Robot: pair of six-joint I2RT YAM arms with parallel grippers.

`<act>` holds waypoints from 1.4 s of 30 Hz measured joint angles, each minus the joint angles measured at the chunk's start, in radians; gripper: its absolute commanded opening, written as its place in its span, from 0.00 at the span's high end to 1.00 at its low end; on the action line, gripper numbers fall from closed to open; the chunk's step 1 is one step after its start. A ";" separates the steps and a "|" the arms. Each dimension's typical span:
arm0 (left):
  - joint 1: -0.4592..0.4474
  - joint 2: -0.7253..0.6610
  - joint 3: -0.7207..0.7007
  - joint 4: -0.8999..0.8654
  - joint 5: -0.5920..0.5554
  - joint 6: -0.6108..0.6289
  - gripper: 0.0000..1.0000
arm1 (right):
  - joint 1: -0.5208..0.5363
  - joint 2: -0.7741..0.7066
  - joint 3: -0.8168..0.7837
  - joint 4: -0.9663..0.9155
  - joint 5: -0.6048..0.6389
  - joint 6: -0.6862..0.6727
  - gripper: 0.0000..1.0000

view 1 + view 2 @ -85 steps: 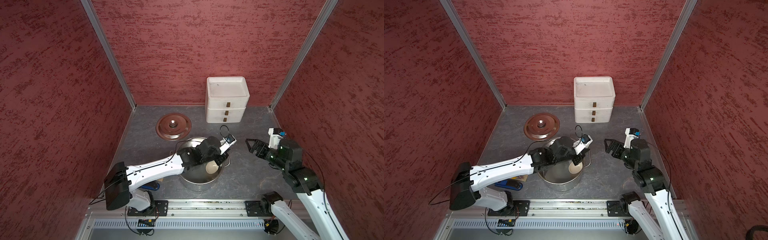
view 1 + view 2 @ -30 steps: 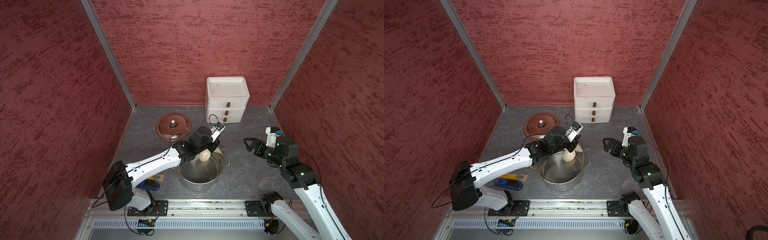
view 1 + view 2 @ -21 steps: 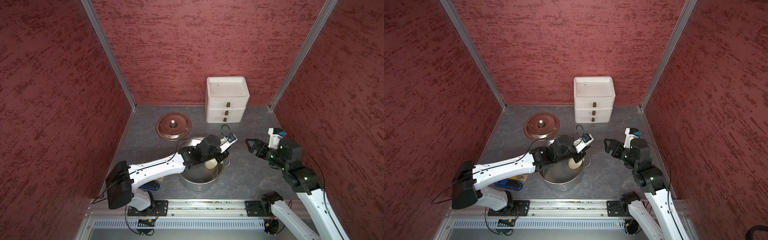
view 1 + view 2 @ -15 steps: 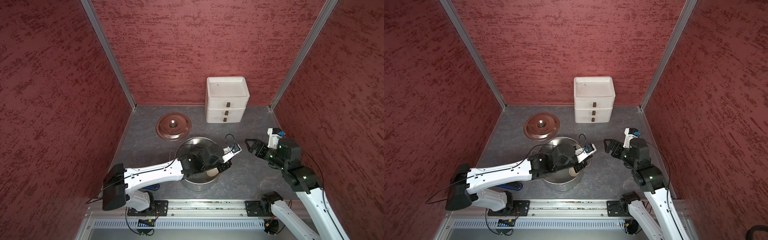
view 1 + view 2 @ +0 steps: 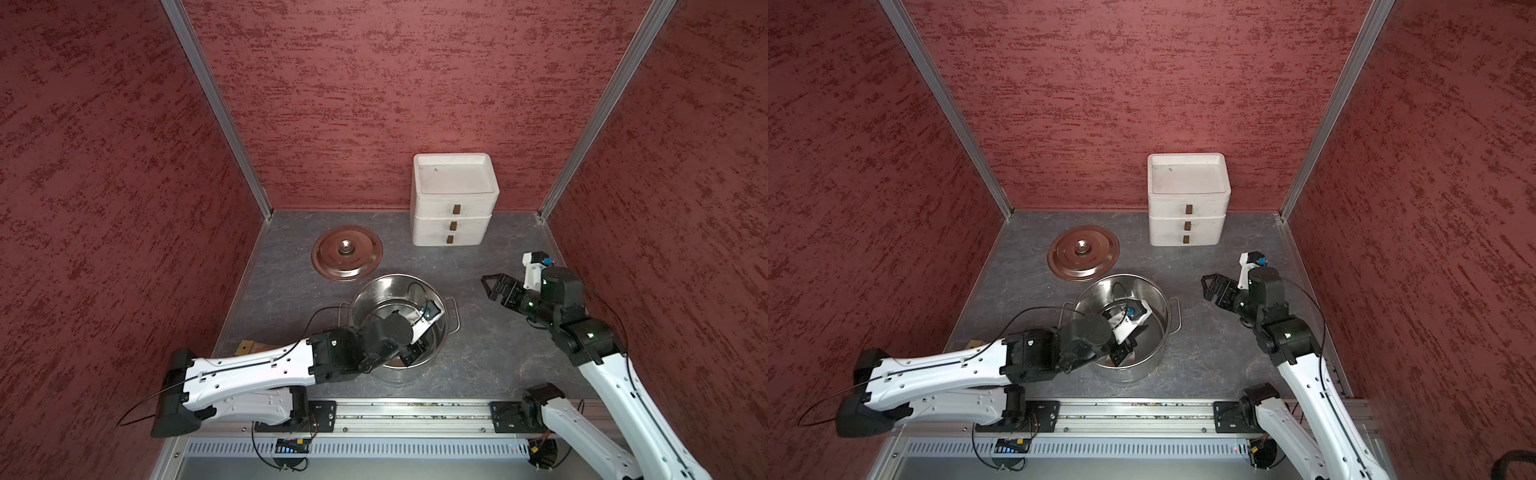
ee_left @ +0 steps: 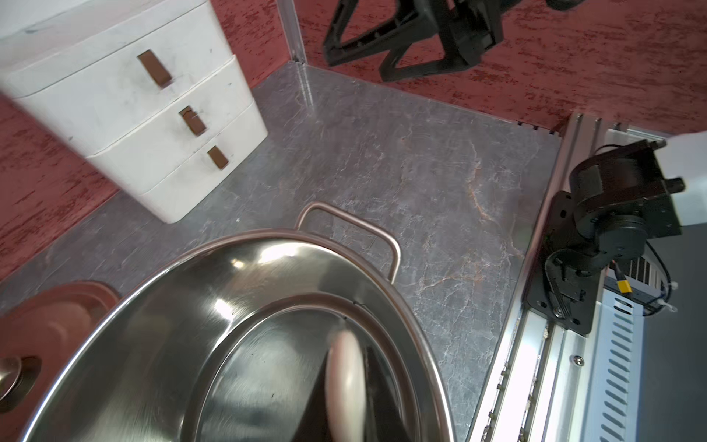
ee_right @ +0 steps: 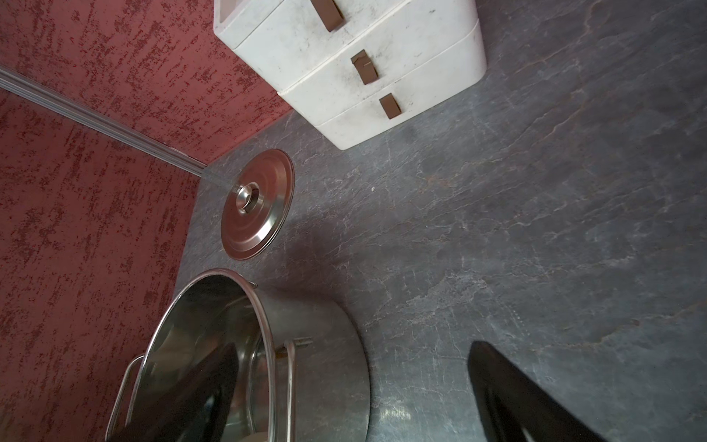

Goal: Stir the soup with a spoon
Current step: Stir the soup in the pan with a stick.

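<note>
One spoon [image 6: 344,379], one pot [image 5: 374,291], one lid [image 5: 347,253], three stacked drawers [image 5: 451,226]

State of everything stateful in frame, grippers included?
pot: uncovered, upright
lid: off the pot, lying flat, knob up
drawer unit: all three drawers shut
spoon: gripped, bowl down inside the pot
left gripper: shut on the spoon
right gripper: open, empty

Left arm [image 5: 249,370]: white links stretched low from the near rail toward the middle, wrist bent downward.
Left gripper [image 5: 409,356]: slanting gently down, jaws closed on the spoon [image 6: 344,382].
Right arm [image 5: 604,368]: rising from the near rail, elbow folded, forearm held aloft.
Right gripper [image 5: 489,287]: jaws spread wide, empty, aimed toward the left arm's wrist, well apart from it.
</note>
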 measured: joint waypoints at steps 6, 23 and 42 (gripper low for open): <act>0.169 -0.119 -0.053 -0.035 0.000 -0.011 1.00 | 0.000 0.029 0.000 0.018 -0.005 -0.008 0.02; 0.465 0.178 0.082 0.134 0.303 0.126 1.00 | 0.000 0.004 0.000 0.025 0.002 -0.011 0.02; 0.278 0.370 0.222 0.237 0.475 0.155 1.00 | 0.000 -0.078 -0.014 0.000 0.013 -0.010 0.02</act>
